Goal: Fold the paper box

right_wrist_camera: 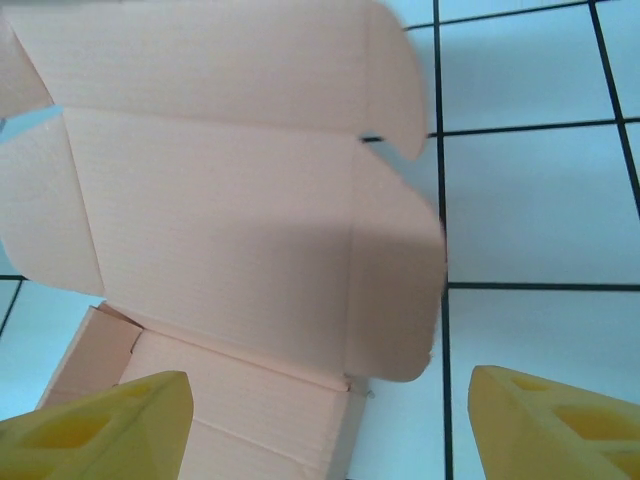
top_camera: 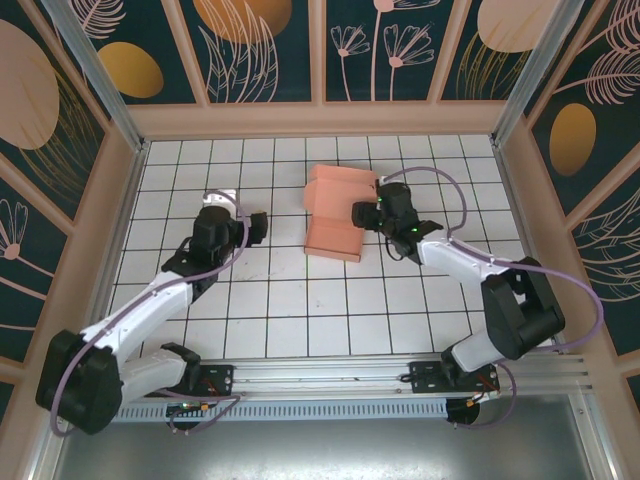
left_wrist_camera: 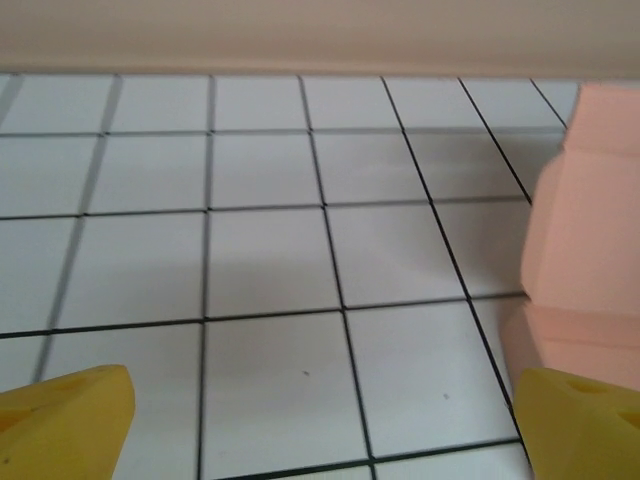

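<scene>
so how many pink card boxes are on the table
1. The paper box lies partly folded at the far middle of the table, just left of the right gripper. None seems hidden.

White tiled table top (top_camera: 300, 300) with thin black grid lines (left_wrist_camera: 207, 250); a few small dark specks (left_wrist_camera: 303, 374) show on the tiles in the left wrist view. A pale beige wall (top_camera: 320, 120) rims the table on three sides, and above it stand dark teal panels (top_camera: 270, 50) with line-drawn leaves, flowers, and gold and peach ovals, split by beige slats (top_camera: 318, 50) and silver metal posts (top_camera: 95, 75). A ribbed metal rail (top_camera: 330, 390) runs along the near edge, with a grey metal sheet (top_camera: 320, 445) below it.
</scene>
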